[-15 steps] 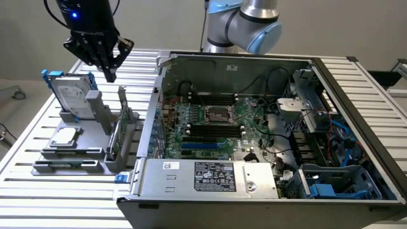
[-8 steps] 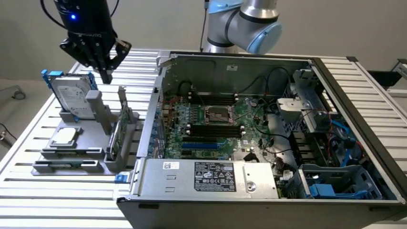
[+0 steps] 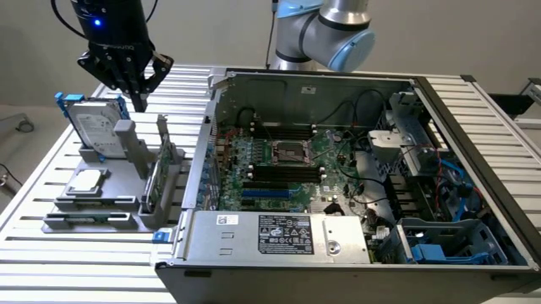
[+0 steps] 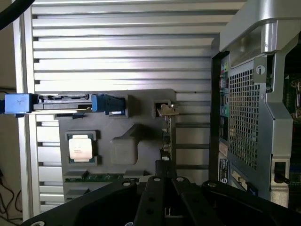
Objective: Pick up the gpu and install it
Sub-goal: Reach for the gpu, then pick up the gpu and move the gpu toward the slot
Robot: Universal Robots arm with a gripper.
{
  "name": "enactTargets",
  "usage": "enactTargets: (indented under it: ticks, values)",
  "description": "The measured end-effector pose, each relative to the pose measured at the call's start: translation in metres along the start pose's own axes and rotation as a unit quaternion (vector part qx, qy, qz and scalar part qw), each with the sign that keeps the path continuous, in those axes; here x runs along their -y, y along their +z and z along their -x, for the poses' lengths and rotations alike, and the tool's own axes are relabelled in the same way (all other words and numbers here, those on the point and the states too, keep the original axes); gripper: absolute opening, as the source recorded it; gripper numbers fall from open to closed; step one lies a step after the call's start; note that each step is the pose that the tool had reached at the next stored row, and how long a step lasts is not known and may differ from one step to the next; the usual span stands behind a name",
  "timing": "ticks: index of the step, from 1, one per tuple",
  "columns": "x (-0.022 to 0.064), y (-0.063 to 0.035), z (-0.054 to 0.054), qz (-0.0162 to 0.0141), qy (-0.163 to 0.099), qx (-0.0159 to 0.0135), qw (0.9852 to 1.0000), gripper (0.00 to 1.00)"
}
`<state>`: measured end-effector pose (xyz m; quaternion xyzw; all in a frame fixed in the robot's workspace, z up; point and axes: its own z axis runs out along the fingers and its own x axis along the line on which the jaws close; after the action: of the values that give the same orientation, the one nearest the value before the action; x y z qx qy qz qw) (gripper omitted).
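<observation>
The gpu (image 3: 158,172) stands on edge in a slot of the grey parts holder (image 3: 118,190), at the exterior view's left of the open computer case (image 3: 355,171). My gripper (image 3: 138,100) hangs above the far end of the holder, fingers pointing down and shut, with nothing between them. It is clear of the card, a short way above and behind it. In the wrist view the gpu (image 4: 167,136) appears as a thin edge with a metal bracket at its far end, just beyond my shut gripper (image 4: 163,172).
A silver hard drive with blue rails (image 3: 95,126) stands upright in the holder, close beside the gripper. A square processor chip (image 3: 87,181) and a memory stick (image 3: 85,219) lie in the holder's front. The motherboard (image 3: 279,164) lies inside the case. Slatted table (image 4: 122,52) surrounds everything.
</observation>
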<state>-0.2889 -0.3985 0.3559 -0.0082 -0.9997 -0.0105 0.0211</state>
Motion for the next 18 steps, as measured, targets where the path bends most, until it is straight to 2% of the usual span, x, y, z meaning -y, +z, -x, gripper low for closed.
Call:
enactTargets:
  ticks: [9, 11, 12, 13, 15, 16, 18]
  values:
    - [0.0, 0.0, 0.0, 0.0, 0.0, 0.0, 1.0, 0.12]
    - [0.0, 0.0, 0.0, 0.0, 0.0, 0.0, 1.0, 0.24]
    - [0.0, 0.0, 0.0, 0.0, 0.0, 0.0, 1.0, 0.24]
    - [0.0, 0.0, 0.0, 0.0, 0.0, 0.0, 1.0, 0.29]
    - [0.0, 0.0, 0.0, 0.0, 0.0, 0.0, 1.0, 0.29]
    - [0.0, 0.0013, -0.0003, -0.0003, 0.0, 0.0, 1.0, 0.36]
    - [0.0016, 0.0048, -0.0008, -0.0006, 0.0, -0.0001, 1.0, 0.36]
